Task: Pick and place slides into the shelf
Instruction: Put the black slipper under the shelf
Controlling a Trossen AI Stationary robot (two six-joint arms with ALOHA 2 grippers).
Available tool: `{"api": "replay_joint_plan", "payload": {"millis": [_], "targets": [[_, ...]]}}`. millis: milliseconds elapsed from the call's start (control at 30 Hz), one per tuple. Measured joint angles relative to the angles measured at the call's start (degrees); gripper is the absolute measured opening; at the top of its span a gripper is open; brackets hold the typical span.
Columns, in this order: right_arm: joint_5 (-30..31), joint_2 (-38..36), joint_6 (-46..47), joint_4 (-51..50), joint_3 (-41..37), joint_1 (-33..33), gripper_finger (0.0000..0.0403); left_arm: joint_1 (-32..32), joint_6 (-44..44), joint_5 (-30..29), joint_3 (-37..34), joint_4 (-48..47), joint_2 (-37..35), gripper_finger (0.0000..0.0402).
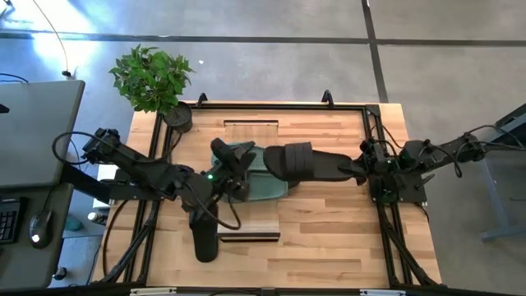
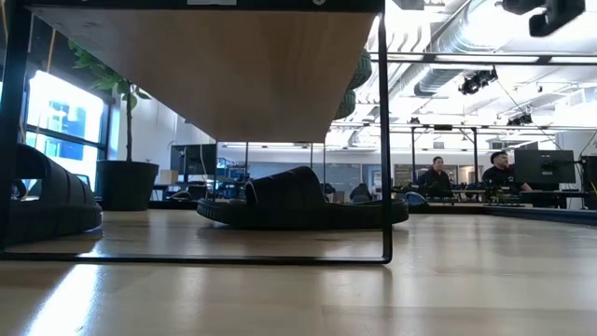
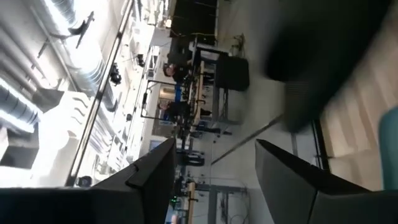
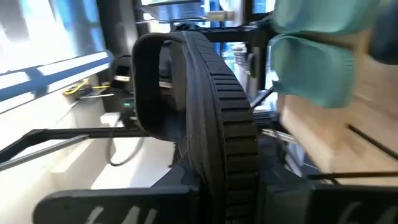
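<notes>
The shelf (image 1: 251, 130) runs from the table's far side to its near side, and its plank top fills the upper part of the low view (image 2: 233, 65). Sage green slides (image 1: 267, 182) lie on the plank. My left gripper (image 1: 238, 173) hovers over them, open and empty (image 3: 214, 186). Right of the shelf, my right gripper (image 1: 362, 168) is shut on a black slide (image 1: 308, 162) held level in the air. A second black slide (image 1: 205, 238) lies on the table near the shelf's near left corner. Another black slide (image 2: 298, 201) rests on its sole beyond the shelf frame. My right gripper pinches the black slide's heel end (image 4: 233, 180) across its thickness, one finger on the footbed and one on the underside. The fingers come level from the table's right side, in line with the slide. The slide is lifted clear, with its strap (image 4: 155, 81) toward the shelf.
A potted plant (image 1: 152, 78) stands at the table's far left corner. The thin black shelf frame (image 2: 385, 140) has uprights reaching down to the table. A black rail frame (image 1: 374, 123) edges the table. People sit at desks (image 2: 466, 177) in the room beyond.
</notes>
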Motion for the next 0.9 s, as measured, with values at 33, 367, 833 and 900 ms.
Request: {"api": "replay_joint_plan", "payload": {"millis": [33,367,833,900], "targets": [[0.0,-0.4,0.4,-1.8,0.0,0.0,0.0035,-0.3,0.0,-0.1,0.0,0.4,-0.5,0.0197],[-4.4,-6.3,1.8,-16.3,1.6,0.0,0.0035,-3.6,-3.3,-6.0,0.0,0.4,-6.4,0.0172],[-9.9,-6.7,4.6,-61.0,22.0,0.0,0.0035,-4.1,-7.7,-6.6,0.0,0.0,-9.5,0.0154],[-12.8,-6.7,4.9,-59.6,19.5,0.0,0.0035,-4.1,-8.0,-6.6,0.0,0.0,-9.5,0.0154]]}}
